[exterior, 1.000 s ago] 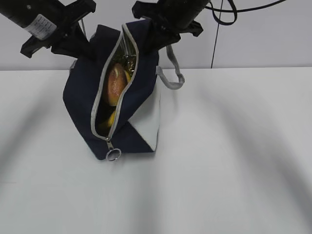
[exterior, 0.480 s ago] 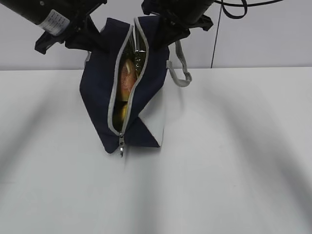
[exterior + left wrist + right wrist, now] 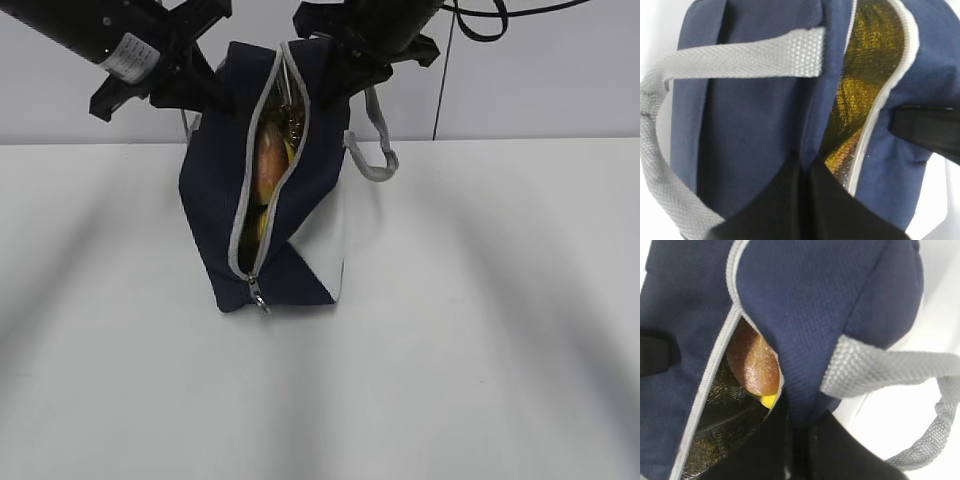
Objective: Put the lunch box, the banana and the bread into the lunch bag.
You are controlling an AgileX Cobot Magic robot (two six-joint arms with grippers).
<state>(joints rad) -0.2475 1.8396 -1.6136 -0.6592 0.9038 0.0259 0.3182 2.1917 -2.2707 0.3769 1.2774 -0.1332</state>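
Observation:
The navy lunch bag (image 3: 215,200) stands tilted on the white table, held up by its top edge, with its grey zipper slit partly open. The brown bread (image 3: 268,165) shows through the slit, with the yellow banana (image 3: 258,225) below it. The lunch box is hidden. My left gripper (image 3: 215,88) is shut on the bag's left rim; close up, that gripper (image 3: 805,167) pinches navy fabric beside the shiny lining (image 3: 860,100). My right gripper (image 3: 345,70) is shut on the right rim; in the wrist view it (image 3: 800,425) clamps the cloth next to the bread (image 3: 752,365) and the banana (image 3: 769,400).
The white table (image 3: 480,330) stretches to the right and front of the bag. A grey handle (image 3: 375,160) hangs off the bag's right side. A black cable (image 3: 440,80) runs down the wall behind. The zipper's ring pull (image 3: 260,297) dangles at the slit's lower end.
Both grippers have carried the bag's top to the right and pulled it more upright. The slit has narrowed, so less of the bread and banana shows.

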